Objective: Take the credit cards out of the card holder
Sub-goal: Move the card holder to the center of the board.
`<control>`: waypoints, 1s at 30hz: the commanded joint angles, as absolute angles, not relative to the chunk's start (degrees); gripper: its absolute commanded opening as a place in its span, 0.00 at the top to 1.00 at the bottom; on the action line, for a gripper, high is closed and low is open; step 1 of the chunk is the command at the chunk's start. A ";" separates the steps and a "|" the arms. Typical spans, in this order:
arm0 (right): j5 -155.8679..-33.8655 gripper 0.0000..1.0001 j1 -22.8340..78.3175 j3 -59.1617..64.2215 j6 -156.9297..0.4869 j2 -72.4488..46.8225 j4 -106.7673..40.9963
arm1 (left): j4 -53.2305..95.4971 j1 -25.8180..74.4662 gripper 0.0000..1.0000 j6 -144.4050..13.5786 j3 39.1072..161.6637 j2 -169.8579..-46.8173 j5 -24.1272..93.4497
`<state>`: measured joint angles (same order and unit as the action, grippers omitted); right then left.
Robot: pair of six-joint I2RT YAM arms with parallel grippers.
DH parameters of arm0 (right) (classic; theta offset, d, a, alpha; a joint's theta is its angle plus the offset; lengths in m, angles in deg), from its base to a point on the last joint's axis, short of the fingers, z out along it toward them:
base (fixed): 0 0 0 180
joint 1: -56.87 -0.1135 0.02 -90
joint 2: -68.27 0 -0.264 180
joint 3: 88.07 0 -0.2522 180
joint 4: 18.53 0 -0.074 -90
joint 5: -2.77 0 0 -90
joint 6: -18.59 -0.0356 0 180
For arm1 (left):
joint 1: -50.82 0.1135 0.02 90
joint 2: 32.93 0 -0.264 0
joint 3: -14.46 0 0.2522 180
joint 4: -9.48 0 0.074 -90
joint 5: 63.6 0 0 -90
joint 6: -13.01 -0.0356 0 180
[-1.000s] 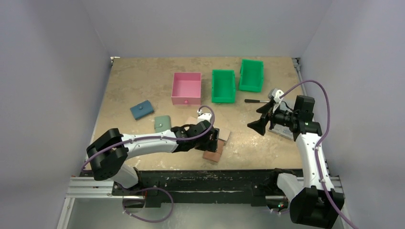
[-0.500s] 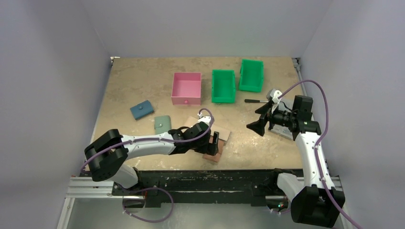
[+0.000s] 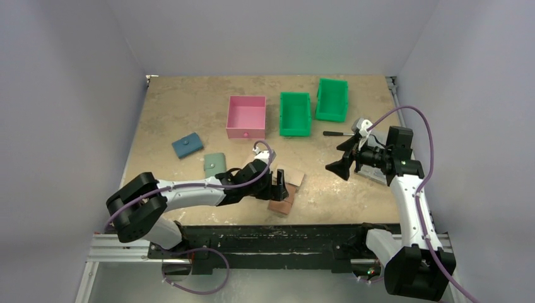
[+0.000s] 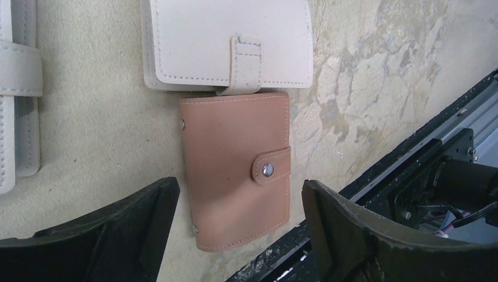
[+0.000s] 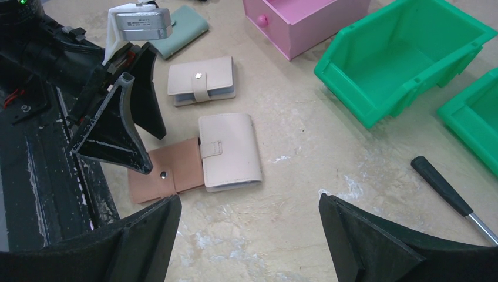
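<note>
Under released left pincer (image 4: 239, 197) | card holder (image 4: 232, 147) snapped shut, cards hidden | right pincer (image 5: 249, 205) released

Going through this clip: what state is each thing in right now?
card holder: snapped shut, lying flat.
left gripper: open, over the card holder.
right gripper: open, empty.
front beige wallet: strapped shut, touching the card holder.
rear beige wallet: strapped shut.
sage green wallet: closed.
blue wallet: closed.
pink box: open-topped, looks empty.
</note>
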<state>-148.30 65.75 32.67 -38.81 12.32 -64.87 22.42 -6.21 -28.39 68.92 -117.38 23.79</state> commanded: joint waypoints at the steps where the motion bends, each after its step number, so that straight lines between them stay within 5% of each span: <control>1: -149.98 0.01 65.39 32.62 -37.79 12.12 -64.89 | 18.29 -5.81 0.17 -27.26 67.38 -115.03 24.75; 18: -150.26 0.01 65.12 32.56 -37.74 11.76 -64.90 | 15.93 -5.30 0.12 -25.82 65.16 -115.65 23.62; 30: -149.99 0.01 64.53 32.55 -37.57 11.73 -65.02 | 12.10 -2.39 0.28 -24.68 65.94 -120.95 26.74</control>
